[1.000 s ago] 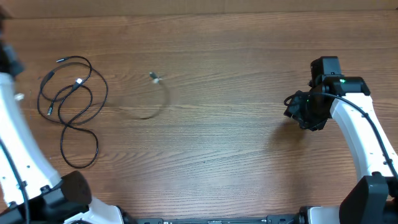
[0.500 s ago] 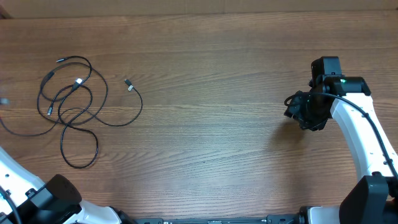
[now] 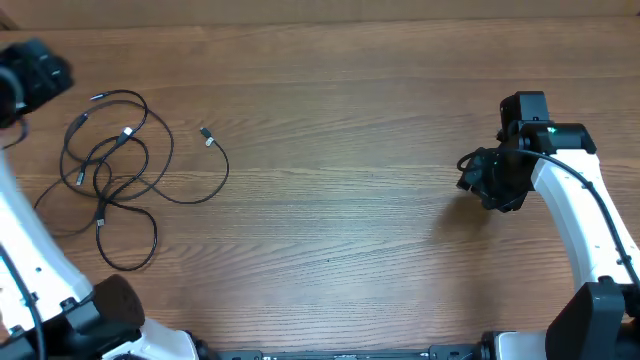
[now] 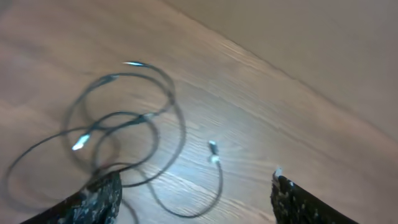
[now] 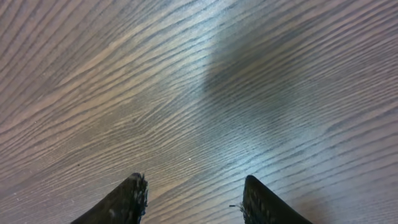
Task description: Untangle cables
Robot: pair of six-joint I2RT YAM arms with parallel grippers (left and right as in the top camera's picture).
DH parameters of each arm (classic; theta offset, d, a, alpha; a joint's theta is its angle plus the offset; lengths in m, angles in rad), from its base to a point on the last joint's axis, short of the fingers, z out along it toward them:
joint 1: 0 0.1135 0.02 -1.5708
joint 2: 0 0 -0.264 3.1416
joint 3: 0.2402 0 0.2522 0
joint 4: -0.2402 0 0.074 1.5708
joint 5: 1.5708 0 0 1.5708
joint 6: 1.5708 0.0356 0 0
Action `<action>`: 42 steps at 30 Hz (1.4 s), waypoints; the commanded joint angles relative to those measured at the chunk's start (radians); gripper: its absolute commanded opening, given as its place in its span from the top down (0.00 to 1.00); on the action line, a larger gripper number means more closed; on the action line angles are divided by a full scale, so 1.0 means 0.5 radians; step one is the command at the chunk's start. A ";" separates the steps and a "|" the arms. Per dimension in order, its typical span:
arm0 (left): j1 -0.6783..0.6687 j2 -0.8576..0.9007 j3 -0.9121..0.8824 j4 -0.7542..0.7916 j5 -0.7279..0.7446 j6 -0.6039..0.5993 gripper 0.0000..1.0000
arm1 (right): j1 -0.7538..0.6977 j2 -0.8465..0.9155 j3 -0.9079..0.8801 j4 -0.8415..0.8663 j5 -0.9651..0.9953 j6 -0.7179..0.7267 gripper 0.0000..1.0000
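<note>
A wood-grain counter point(image 3: 340, 250) carries the cables point(image 3: 115, 170), which lie in overlapping black loops near its left edge. One strand curves out to the right and ends in a small plug point(image 3: 207, 137) lying free of the pile. The left tool point(image 4: 194, 180) hangs above that corner, fingers spread wide and holding nothing, its camera tilted toward the loops. I judge it is placed there to choose a strand to pull clear. The right tool point(image 5: 193, 180) hovers low over plain wood, well apart from the cables, likewise released and empty, probably parked out of the way.
</note>
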 commanded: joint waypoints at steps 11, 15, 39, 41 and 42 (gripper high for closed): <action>-0.740 0.510 0.016 -0.043 -0.443 0.049 0.27 | -0.008 0.005 0.040 -0.056 0.011 -0.015 0.48; -0.786 0.728 0.016 -0.074 -0.551 -0.141 0.27 | -0.008 0.006 0.040 -0.072 -0.004 -0.015 0.46; -0.821 1.408 0.016 0.044 -0.545 -0.517 0.32 | -0.008 0.006 0.040 -0.053 -0.002 -0.014 0.45; -0.833 1.437 0.015 0.056 -0.545 -0.516 0.32 | -0.008 0.006 0.040 -0.051 -0.002 -0.014 0.45; -0.839 1.447 0.014 0.061 -0.545 -0.515 0.32 | -0.008 0.006 0.040 -0.047 -0.003 -0.014 0.45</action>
